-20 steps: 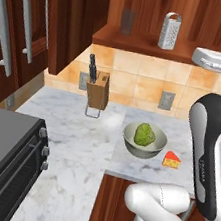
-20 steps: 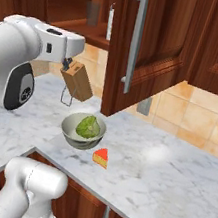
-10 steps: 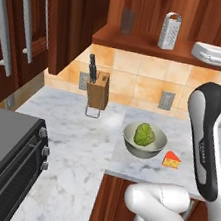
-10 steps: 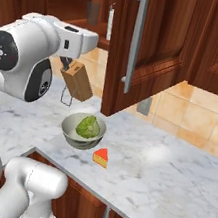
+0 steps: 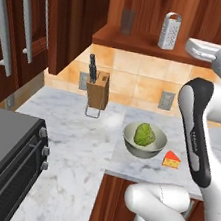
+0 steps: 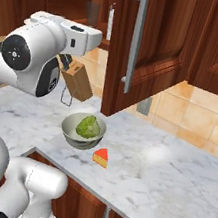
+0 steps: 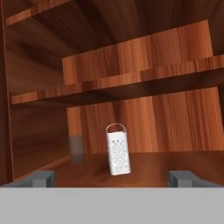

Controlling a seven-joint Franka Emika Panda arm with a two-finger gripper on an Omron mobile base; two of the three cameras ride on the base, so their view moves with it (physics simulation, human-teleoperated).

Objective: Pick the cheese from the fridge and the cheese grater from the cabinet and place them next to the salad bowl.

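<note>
The silver cheese grater point(image 7: 118, 151) stands upright on the bottom shelf of the open cabinet point(image 7: 144, 61), straight ahead of my gripper point(image 7: 113, 179) and some way off. The gripper's fingertips point(image 7: 43, 178) are spread wide and open, holding nothing. From the left base the grater point(image 5: 169, 30) is on the shelf just left of my white hand point(image 5: 203, 48). The cheese point(image 5: 171, 160) lies on the counter right beside the salad bowl point(image 5: 144, 138) with its lettuce. Both also appear from the right, cheese point(image 6: 101, 156) and bowl point(image 6: 83, 129). The fridge is out of view.
A darker grey cup point(image 7: 76, 148) stands on the same shelf, left of the grater. The open cabinet door point(image 6: 142, 46) hangs out over the counter. A knife block point(image 5: 98, 88) stands against the backsplash, and a black toaster oven point(image 5: 2, 166) fills the near left counter.
My hand has risen a little and moved closer to the cabinet shelf, with the elbow lifting. Its jaws stayed open; bowl, cheese and grater have not moved.
</note>
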